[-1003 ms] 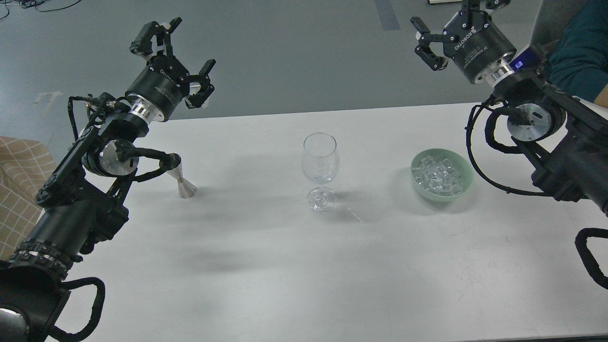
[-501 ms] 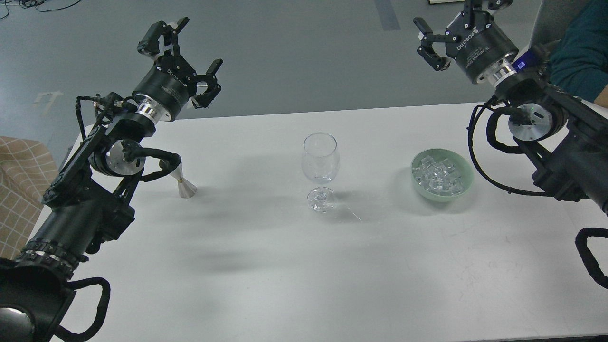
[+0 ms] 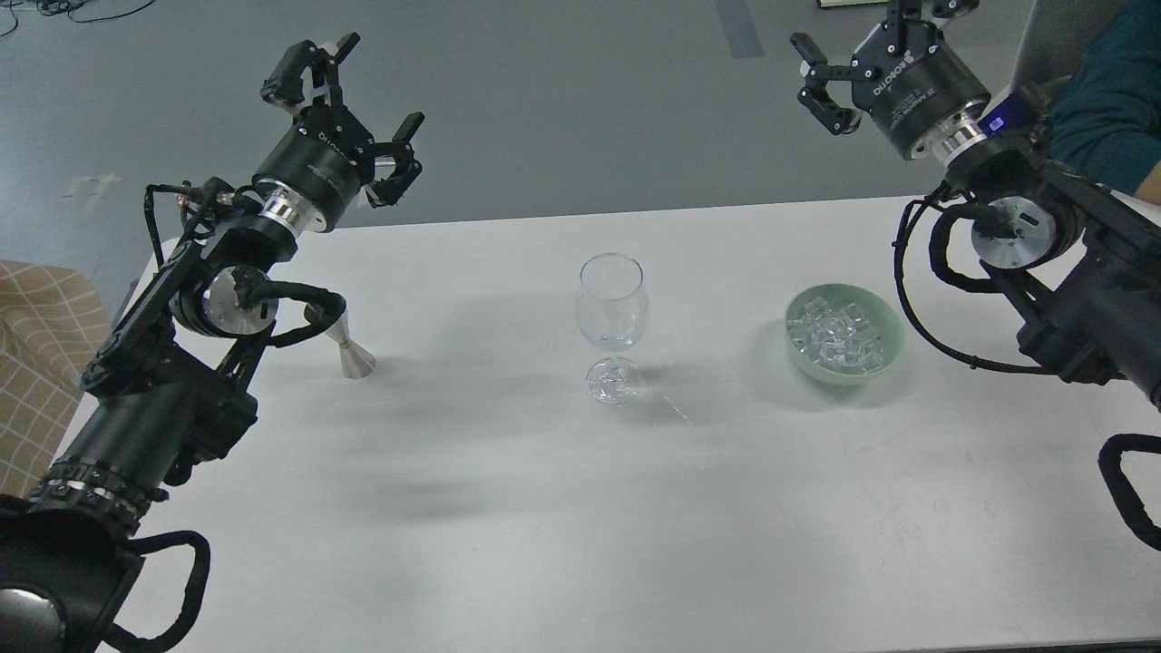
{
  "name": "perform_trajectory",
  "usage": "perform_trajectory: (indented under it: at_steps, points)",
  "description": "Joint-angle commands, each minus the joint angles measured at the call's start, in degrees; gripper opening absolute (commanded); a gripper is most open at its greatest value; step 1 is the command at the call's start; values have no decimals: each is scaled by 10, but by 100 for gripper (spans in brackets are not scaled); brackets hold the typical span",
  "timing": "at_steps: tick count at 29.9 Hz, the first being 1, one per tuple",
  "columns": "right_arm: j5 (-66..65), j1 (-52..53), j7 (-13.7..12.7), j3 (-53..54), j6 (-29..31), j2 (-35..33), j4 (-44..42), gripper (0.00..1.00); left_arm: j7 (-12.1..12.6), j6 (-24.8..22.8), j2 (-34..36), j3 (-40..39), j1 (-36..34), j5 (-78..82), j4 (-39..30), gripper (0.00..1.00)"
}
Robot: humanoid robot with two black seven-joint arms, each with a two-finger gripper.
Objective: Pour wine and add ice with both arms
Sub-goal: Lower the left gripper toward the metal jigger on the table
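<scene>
A clear stemmed wine glass (image 3: 612, 322) stands upright and empty at the middle of the white table (image 3: 544, 508). Right of it a pale green bowl (image 3: 891, 352) holds a heap of clear ice cubes (image 3: 834, 337). A small silver double-cone measuring cup (image 3: 347, 343) stands at the left, partly behind my left arm. My left gripper (image 3: 349, 113) is open and empty, raised past the table's far left edge. My right gripper (image 3: 857, 59) is open and empty, raised beyond the far right edge, well behind the bowl.
A person in a teal sleeve (image 3: 1102, 100) sits at the far right behind my right arm. A checked tan cushion (image 3: 36, 363) lies at the left edge. Grey floor lies beyond the table.
My left gripper shifted a little to the right, then stopped. My right gripper moved slightly right. The glass, bowl and measuring cup have not moved.
</scene>
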Motion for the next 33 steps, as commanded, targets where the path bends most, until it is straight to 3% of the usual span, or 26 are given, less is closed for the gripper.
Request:
perform_trajectory:
  at_steps: [1,21,27,33]
  points:
    - [0,-1,0,0,0,1,0,100,1,1,0,0,0,-1,-4,98]
    - [0,-1,0,-1,-2,-2,0,100,7,16,0,-17,4,-21,-28,98]
    - [1,0,0,-1,-2,-4,1,100,50,30,49,-31,37,-104,-76,98]
    - [0,-1,0,-1,-5,-4,0,100,114,68,137,-46,133,-212,-223,98]
